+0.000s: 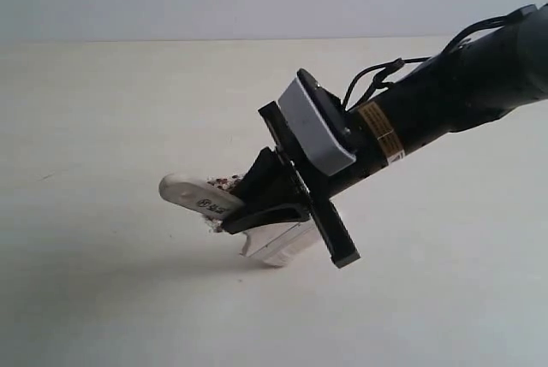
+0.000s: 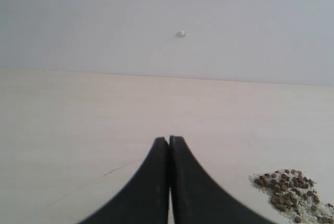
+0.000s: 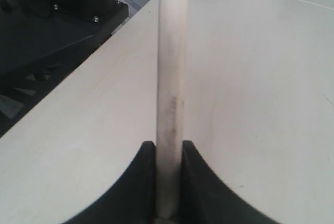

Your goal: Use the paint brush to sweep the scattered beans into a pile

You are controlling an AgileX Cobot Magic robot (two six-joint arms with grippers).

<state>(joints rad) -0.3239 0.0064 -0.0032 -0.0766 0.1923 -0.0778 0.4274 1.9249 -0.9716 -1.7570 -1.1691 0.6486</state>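
Right jaws: right gripper point(image 3: 169, 148) is clamping the paint brush point(image 3: 171, 67) by its handle.
Left jaws: left gripper point(image 2: 169, 139) is pressing its fingers together, empty.
Brush visibility: right gripper is covering its middle in the exterior view.
Pile: beans point(image 2: 289, 187) are lying heaped on the table point(image 1: 103, 281), running past the left wrist frame edge.

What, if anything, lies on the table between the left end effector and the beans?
Nothing visible does. In the left wrist view, only bare table separates the shut left end effector from the beans. The right end effector is shut on the paint brush.
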